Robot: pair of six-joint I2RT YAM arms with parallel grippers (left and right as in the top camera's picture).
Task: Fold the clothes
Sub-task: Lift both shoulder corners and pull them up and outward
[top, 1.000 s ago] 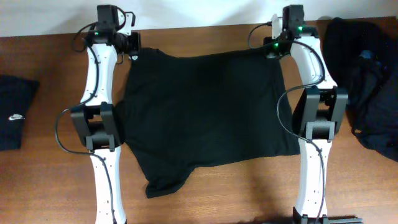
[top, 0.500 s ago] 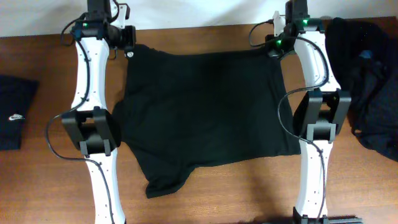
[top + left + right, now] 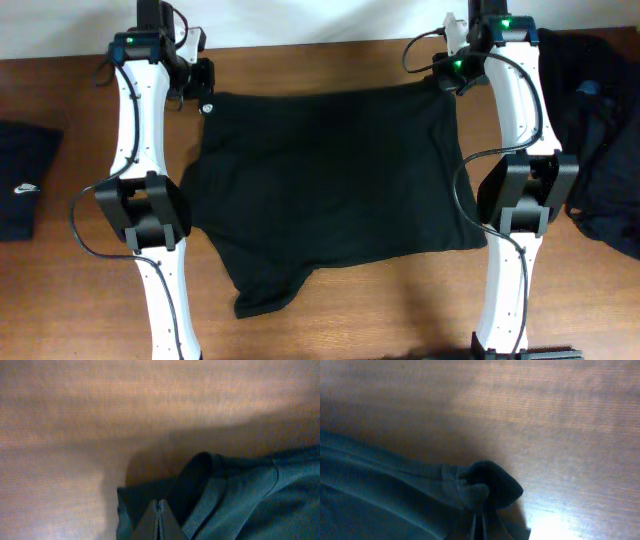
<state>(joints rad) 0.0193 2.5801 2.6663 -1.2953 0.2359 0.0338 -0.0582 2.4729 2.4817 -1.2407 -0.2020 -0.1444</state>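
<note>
Black T-shirt (image 3: 330, 180) clamped by left pincer (image 3: 160, 516), right pincer (image 3: 480, 522).

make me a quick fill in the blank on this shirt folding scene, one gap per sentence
1. The left gripper and the right gripper are each ___ on a far corner of the black T-shirt.
2. The T-shirt lies spread on a ___ table.
3. The folded garment at the left edge bears a small ___ logo.
4. The heap of dark clothes lies beside the ___ arm.
Missing words: shut; wooden; white; right
</note>
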